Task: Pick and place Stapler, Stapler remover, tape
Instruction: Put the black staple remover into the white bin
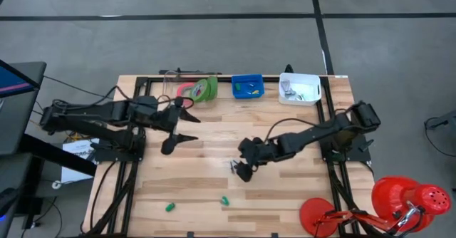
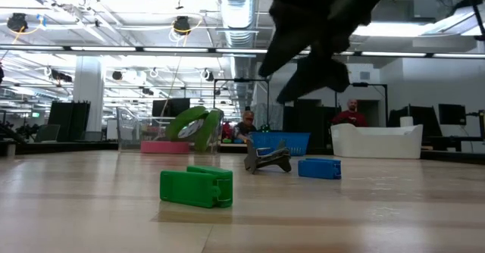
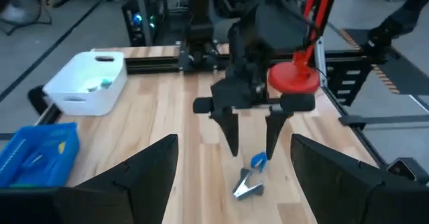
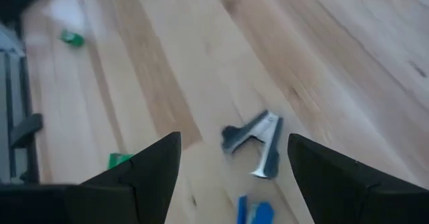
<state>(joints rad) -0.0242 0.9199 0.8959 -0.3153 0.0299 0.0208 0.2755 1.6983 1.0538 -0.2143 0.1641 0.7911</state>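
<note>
Hovering just above the staple remover (image 4: 253, 142), the right gripper (image 1: 245, 171) is pointing down at the table (image 1: 199, 181) with its fingers (image 3: 230, 127) spread and nothing between them; its arm is reaching from the right edge toward the table's middle. The remover is lying on the wood near the table's centre, a small dark-handled claw with bright metal jaws, its two halves splayed open in a V. In the right wrist view its metal end is lying toward a small blue piece (image 4: 255, 212) just beside it, and its long axis is running roughly along the gripper's reach; the exact heading is hard to tell. In the low view the remover (image 2: 267, 159) is sitting just left of that blue piece (image 2: 319, 168).

The left gripper (image 1: 179, 127) is waiting over the left half of the table, its fingers also spread and empty. At the far edge, green and pink tape rolls (image 1: 198, 90) are leaning together, left of a blue bin (image 1: 247, 87) and a white bin (image 1: 300, 88). Two small green pieces (image 1: 170, 207) are lying near the front edge. A red lamp (image 1: 399, 202) is standing at the near right corner. People (image 2: 353, 112) are showing in the room behind.
</note>
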